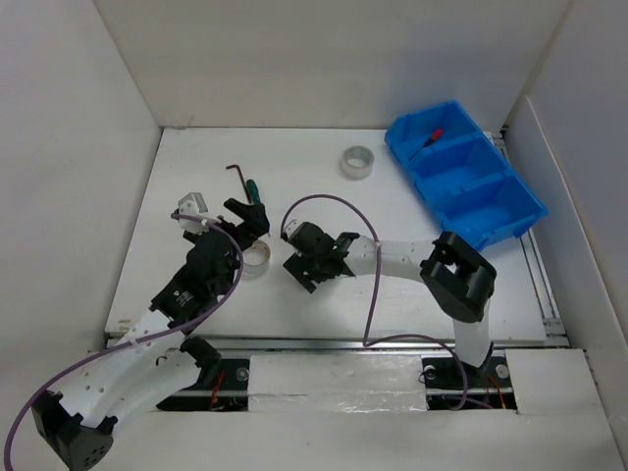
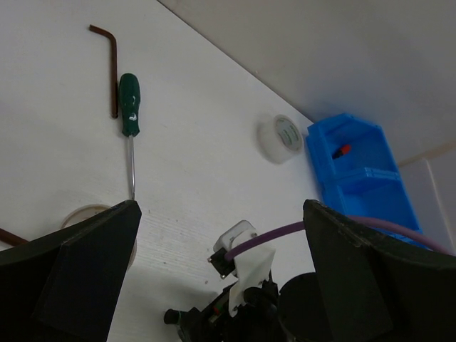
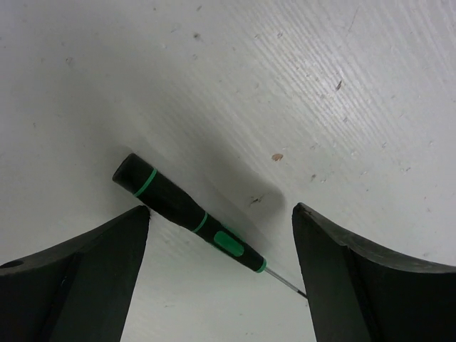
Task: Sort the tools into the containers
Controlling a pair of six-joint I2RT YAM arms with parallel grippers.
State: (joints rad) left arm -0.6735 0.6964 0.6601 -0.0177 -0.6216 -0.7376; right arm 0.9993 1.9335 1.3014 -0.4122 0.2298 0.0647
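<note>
Right gripper (image 3: 221, 210) hangs wide open, empty, over the black-and-green screwdriver (image 3: 178, 203). I reckon pickup's next: just close.

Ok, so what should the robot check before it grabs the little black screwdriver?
1. Right gripper open: ok.
2. Black screwdriver lying flat between its fingers: ok.
3. Fingers low enough to pinch it: cannot tell.
4. Blue bin has room, with a red-handled screwdriver in the far compartment: ok.
5. Left gripper open and apart from the right one: ok.
</note>
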